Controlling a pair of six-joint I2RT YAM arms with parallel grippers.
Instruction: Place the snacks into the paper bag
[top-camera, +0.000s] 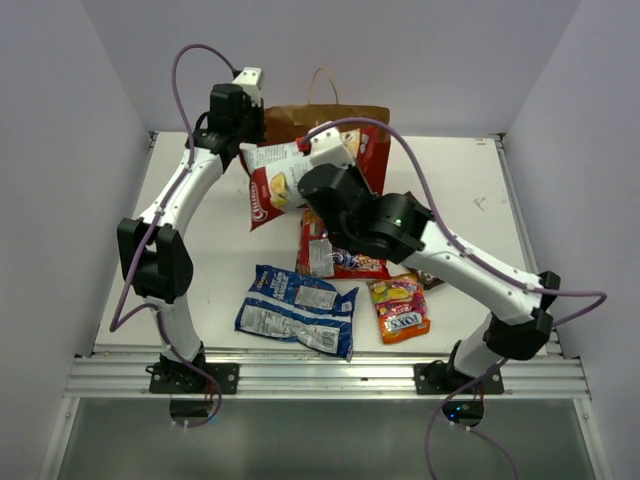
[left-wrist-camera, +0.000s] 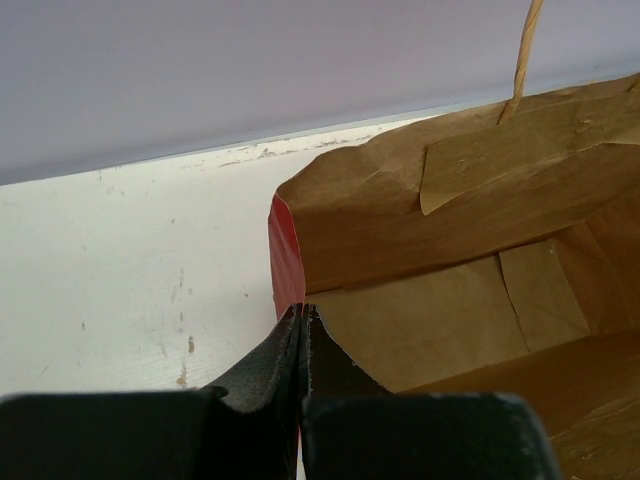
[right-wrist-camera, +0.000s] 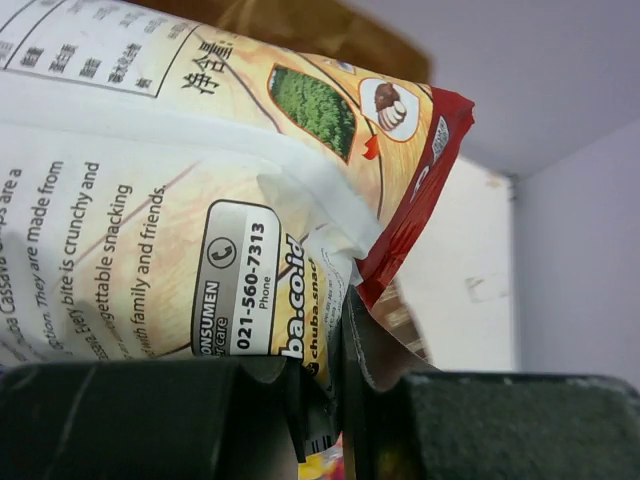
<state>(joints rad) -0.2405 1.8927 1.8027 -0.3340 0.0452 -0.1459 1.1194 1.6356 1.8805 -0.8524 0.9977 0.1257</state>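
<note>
The paper bag (top-camera: 335, 118) stands open at the back of the table, red outside and brown inside (left-wrist-camera: 450, 300). My left gripper (top-camera: 256, 116) is shut on the bag's left rim corner (left-wrist-camera: 300, 312). The right gripper (top-camera: 306, 166) is shut on the white-yellow-red snack packet (top-camera: 274, 182), which hangs lifted just in front of the bag and fills the right wrist view (right-wrist-camera: 150, 200). On the table lie a red candy bag (top-camera: 336, 258), a blue-white packet (top-camera: 297, 308) and a small orange-yellow-pink candy bag (top-camera: 400, 309). A brown chip bag (top-camera: 430, 281) peeks out from under the right arm.
The white table (top-camera: 470, 190) has grey walls at the back and both sides. A metal rail (top-camera: 320, 375) with the arm bases runs along the near edge. The right forearm (top-camera: 470, 270) crosses above the table's right half.
</note>
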